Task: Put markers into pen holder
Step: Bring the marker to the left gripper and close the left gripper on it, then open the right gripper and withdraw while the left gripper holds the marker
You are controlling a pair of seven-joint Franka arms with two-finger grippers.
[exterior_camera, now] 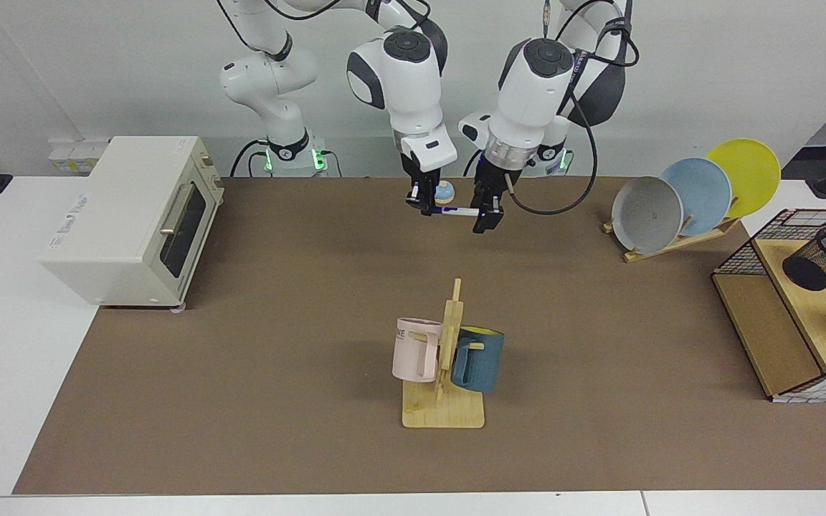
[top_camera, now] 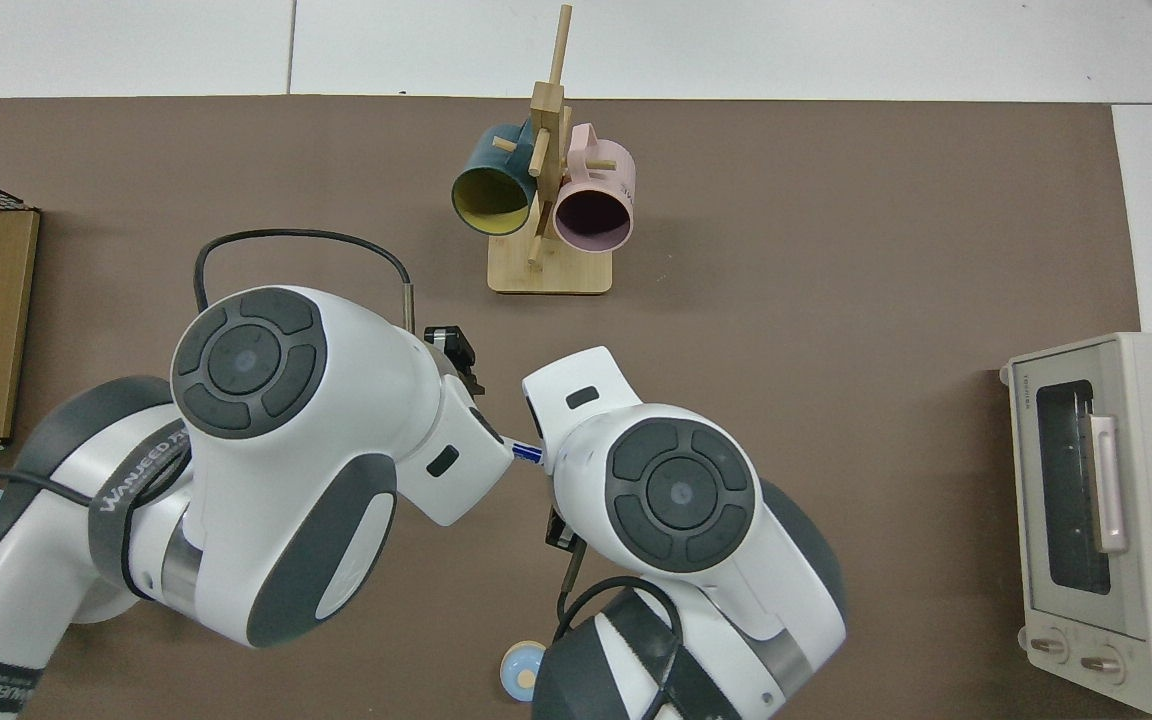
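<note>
Two robot arms meet above the far middle of the brown bench [exterior_camera: 255,401], a single marker [exterior_camera: 458,211] stretched level between them and lifted clear of the surface. In the facing view, the right claw [exterior_camera: 422,206], at upper centre of the frame, is clenched on the marker's blue-tipped end. The left claw [exterior_camera: 483,217], just to the right of it in the frame, is at the marker's other end, touching or nearly so; whether its fingers have closed on it cannot be told from here. Only a short span of white barrel shows between the two claws.

From above, the bulky arm housings hide almost everything: a small blue-and-white sliver of the marker [top_camera: 526,452] peeks out in the gap at centre frame, with the claws themselves out of sight beneath.

The pen holder [exterior_camera: 825,259], a black mesh cup, stands upright on the wooden shelf of a wire basket [exterior_camera: 768,247] at the right edge of the facing view, well apart from the marker. A small blue bell [exterior_camera: 444,191] sits on the bench just behind the claws. A mug stand [exterior_camera: 444,408] with a pink and a blue mug occupies the middle, a toaster oven [exterior_camera: 126,218] the left, and a rack of three plates [exterior_camera: 696,193] the upper right.
</note>
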